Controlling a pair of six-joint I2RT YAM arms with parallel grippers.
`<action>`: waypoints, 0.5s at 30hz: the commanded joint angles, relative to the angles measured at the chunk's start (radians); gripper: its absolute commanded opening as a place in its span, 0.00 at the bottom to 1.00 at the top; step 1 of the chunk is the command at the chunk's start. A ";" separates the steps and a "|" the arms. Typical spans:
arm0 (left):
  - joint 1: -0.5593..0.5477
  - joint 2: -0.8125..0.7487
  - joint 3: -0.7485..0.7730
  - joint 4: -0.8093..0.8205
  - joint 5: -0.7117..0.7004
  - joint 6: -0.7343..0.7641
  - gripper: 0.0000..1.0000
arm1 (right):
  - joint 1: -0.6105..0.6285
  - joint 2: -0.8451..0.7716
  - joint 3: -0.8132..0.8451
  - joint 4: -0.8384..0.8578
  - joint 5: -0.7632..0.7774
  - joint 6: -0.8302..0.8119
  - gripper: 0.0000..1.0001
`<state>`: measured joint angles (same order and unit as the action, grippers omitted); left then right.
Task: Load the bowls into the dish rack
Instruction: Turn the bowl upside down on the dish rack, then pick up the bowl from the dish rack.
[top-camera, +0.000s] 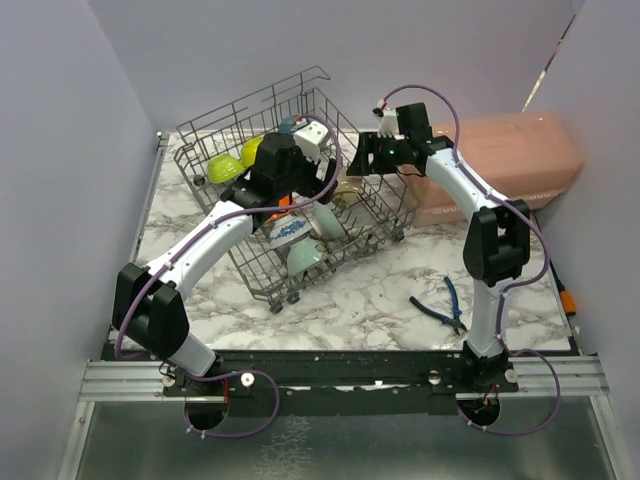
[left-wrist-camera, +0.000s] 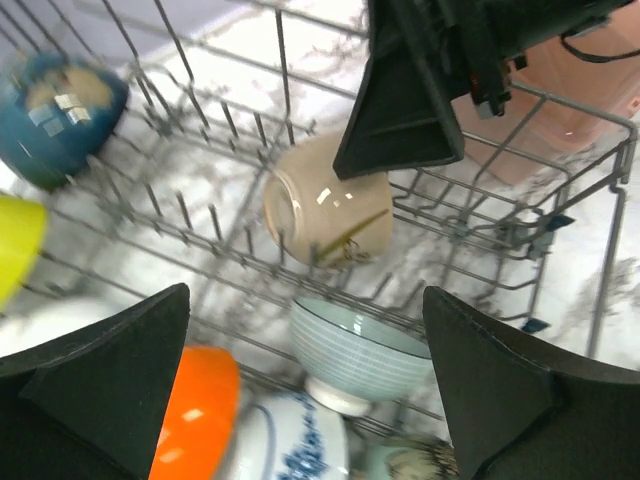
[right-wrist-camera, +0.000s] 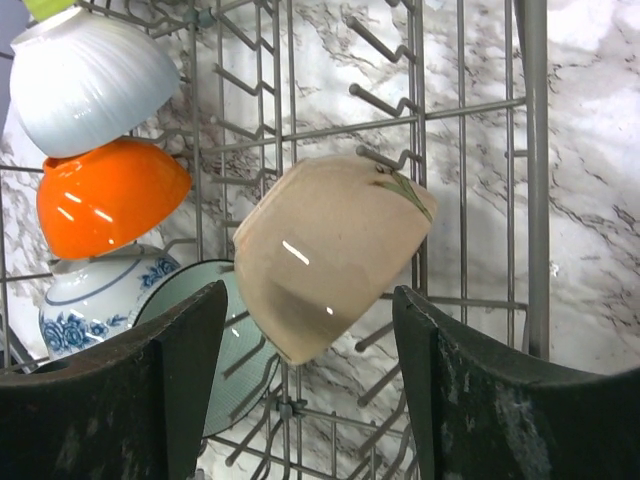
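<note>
I see a white-and-grey marbled desk top (top-camera: 380, 290) boxed in by plain pale lilac walls (top-camera: 60, 120), with a metal rail (top-camera: 110, 380) along its near edge. The large grey wire dish rack (top-camera: 350, 255) sits skewed, running from the far-left corner toward the desk's middle. The 2 arms both reach into it.

The left gripper (left-wrist-camera: 307, 292) hangs with its jaws wide apart and nothing between them. The right gripper (right-wrist-camera: 310, 290) is spread less wide over a beige glazed bowl (right-wrist-camera: 330, 250), which lies tilted on the tines, not clamped.

Also in the rack rest an orange bowl (right-wrist-camera: 110, 195), a white ribbed bowl (right-wrist-camera: 90, 80), a blue-patterned white bowl (right-wrist-camera: 90, 300), a pale teal striped bowl (left-wrist-camera: 350, 350), a dark blue bowl (left-wrist-camera: 60, 115) and a lime-yellow bowl (top-camera: 222, 168).

A pink plastic box (top-camera: 510, 160) stands at the far-right corner. Blue-handled pliers (top-camera: 445, 305) lie near the front edge, right of the middle.
</note>
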<state>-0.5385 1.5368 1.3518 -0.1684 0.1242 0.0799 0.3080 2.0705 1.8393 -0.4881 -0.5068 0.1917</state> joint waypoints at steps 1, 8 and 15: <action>-0.003 -0.037 -0.054 -0.069 -0.078 -0.350 0.99 | -0.012 -0.086 -0.054 -0.034 0.075 -0.034 0.72; -0.023 0.041 -0.029 -0.192 -0.115 -0.536 0.99 | -0.010 -0.165 -0.116 -0.036 0.081 -0.037 0.75; -0.029 0.112 0.039 -0.284 -0.212 -0.566 0.99 | 0.016 -0.193 -0.139 -0.062 -0.051 -0.078 0.71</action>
<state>-0.5640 1.6329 1.3415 -0.3710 0.0097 -0.4343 0.3023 1.9060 1.7149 -0.5133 -0.4679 0.1562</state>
